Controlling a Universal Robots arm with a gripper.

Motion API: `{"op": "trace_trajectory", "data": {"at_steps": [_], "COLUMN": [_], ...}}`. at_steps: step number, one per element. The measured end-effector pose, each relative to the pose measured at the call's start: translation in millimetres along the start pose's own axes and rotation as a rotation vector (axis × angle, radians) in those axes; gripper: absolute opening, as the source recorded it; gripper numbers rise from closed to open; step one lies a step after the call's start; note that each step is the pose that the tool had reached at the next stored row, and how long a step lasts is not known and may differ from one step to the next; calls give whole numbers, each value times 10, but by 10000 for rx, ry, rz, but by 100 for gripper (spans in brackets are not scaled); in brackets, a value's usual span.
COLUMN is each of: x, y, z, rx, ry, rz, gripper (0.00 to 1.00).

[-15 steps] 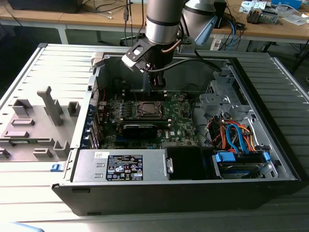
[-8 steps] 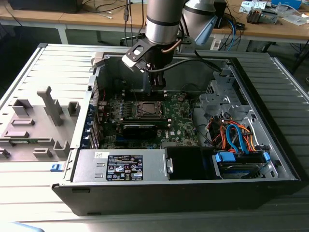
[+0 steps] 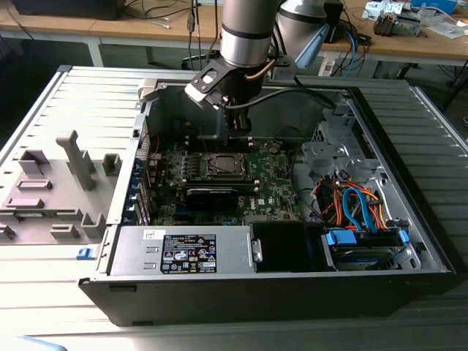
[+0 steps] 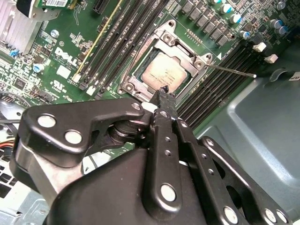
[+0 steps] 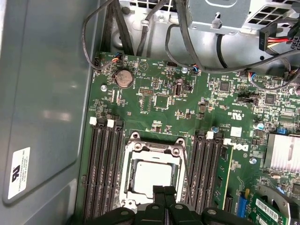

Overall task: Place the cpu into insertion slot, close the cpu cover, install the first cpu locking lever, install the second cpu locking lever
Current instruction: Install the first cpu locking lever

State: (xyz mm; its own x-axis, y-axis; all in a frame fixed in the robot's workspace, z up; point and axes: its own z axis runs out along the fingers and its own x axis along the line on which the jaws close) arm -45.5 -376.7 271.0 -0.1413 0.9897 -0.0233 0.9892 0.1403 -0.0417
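- Your cpu (image 4: 165, 75) lies flat in the insertion slot (image 3: 227, 165), its matte silver-grey metal lid facing up. It is near enough square that it has no real long axis, and its edges run parallel to the memory slots (image 5: 103, 173) on either side.
- The cpu cover (image 5: 126, 180), a thin silvery stamped frame, lies down around the chip, which shows through its square window.
- One locking lever (image 4: 232, 70), a thin bright wire rod, slants away from a socket corner across the black memory slots. It is not latched.
- The gripper (image 4: 163, 92) hangs just above the socket's edge. Its black metal fingers are pressed together with nothing between them.
- In both wrist views the fingers cover the nearer edge of the cover and chip.
- In the exterior view the socket is too small to show the chip clearly.
- Around the socket spreads the green motherboard (image 5: 159, 101), with a round coin cell (image 5: 123, 78) and a finned heatsink (image 5: 283, 152), inside the grey steel computer case (image 3: 409, 241).
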Motion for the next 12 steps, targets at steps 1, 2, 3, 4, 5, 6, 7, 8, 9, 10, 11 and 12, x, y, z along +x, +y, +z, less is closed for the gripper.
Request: {"op": "trace_trajectory", "data": {"at_steps": [1,2,3,4,5,6,7,8,9,10,11,12], "x": [0,0,0,0,0,0,0,0,0,0,0,0], "y": [0,0,0,0,0,0,0,0,0,0,0,0], "z": [0,0,0,0,0,0,0,0,0,0,0,0], "rx": [-1,-1,-1,-1,-2,-2,-1,-2,-2,-2,-2,-3], "ry": [-2,-3,-3,-3,-4,-3,-4,-4,-4,-4,-4,-5], "rz": [-50,-59,-65,-69,-77,-82,-85,-87,-91,-94,-101,-107], "gripper": [11,11,11,11,11,11,11,11,11,11,11,11]}}
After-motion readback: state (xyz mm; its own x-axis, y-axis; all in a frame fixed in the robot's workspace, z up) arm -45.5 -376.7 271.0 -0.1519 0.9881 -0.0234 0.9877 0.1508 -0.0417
